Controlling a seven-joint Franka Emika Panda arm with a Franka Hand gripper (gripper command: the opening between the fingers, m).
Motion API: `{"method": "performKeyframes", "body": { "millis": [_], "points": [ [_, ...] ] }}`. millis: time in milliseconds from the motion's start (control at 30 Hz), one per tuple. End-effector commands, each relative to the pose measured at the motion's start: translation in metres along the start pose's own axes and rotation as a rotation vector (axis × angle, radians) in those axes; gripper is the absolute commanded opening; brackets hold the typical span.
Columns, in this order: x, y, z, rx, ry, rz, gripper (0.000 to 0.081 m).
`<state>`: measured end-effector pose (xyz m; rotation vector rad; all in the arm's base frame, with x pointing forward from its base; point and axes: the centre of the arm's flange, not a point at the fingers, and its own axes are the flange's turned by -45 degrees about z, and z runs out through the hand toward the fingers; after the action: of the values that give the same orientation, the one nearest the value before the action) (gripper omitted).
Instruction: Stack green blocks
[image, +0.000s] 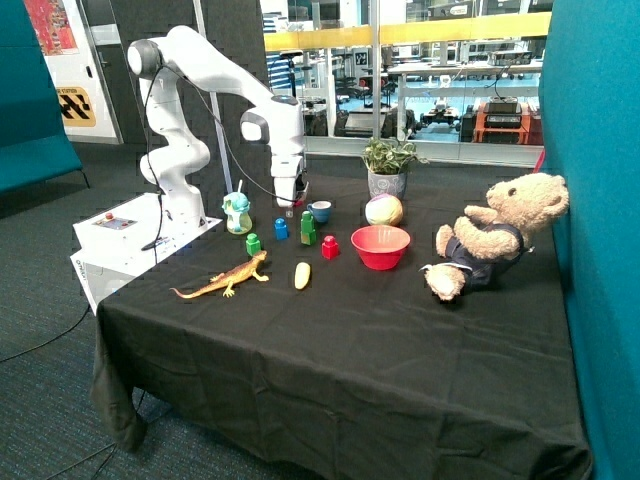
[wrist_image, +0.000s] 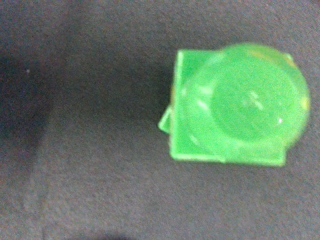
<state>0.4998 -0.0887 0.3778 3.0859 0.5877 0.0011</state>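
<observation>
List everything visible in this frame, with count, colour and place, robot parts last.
green stack: taller than one block, count unclear, green; between blue block and red block, a corner of a lower block showing in the wrist view
green block: 1, green; alone, near the lizard's head end
blue block: 1, blue; beside the stack
red block: 1, red; beside the red bowl
red bowl: 1, red; table centre
blue cup: 1, blue; behind the stack
ball: 1, multicoloured; behind the bowl
plant: 1, green, grey pot; rear
lizard: 1, orange; front
yellow piece: 1; beside the lizard
teddy bear: 1, tan; by the teal wall
toy cup: 1, green-white; by the robot base
gripper: 1, white arm; above the stack
</observation>
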Motion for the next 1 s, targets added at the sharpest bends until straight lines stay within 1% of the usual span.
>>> {"method": "performKeyframes", "body": {
  "millis": [0,67,133,167,200,267,300,333,433,567,633,700,800,967],
  "points": [
    [-0.019,0.011,-0.006,0.0004,-0.0007,0.016,0.074],
    [-0.022,0.013,-0.006,0.0004,-0.0007,0.018,0.0724],
    [-0.026,0.015,-0.006,0.0004,-0.0007,0.022,0.0675],
    [-0.028,0.016,-0.006,0.0004,-0.0007,0.023,0.0685],
    [-0.03,0.017,-0.006,0.0004,-0.0007,0.024,0.0657],
    [-0.033,0.018,-0.007,0.0004,-0.0007,0.026,0.0652],
    [-0.035,0.019,-0.007,0.0004,-0.0007,0.027,0.0624],
    [-0.036,0.02,-0.007,0.0004,-0.0007,0.029,0.0619],
    [-0.041,0.021,-0.008,0.0004,-0.0007,0.028,0.0562],
    [-0.047,0.021,-0.008,0.0004,-0.0007,0.023,0.0526],
    [-0.05,0.02,-0.008,0.0004,-0.0007,0.02,0.0537],
    [-0.052,0.02,-0.008,0.0004,-0.0007,0.021,0.0509],
    [-0.057,0.02,-0.007,0.0004,-0.0007,0.02,0.05],
    [-0.066,0.021,-0.005,0.0004,-0.0007,0.019,0.0508]
  ]
}}
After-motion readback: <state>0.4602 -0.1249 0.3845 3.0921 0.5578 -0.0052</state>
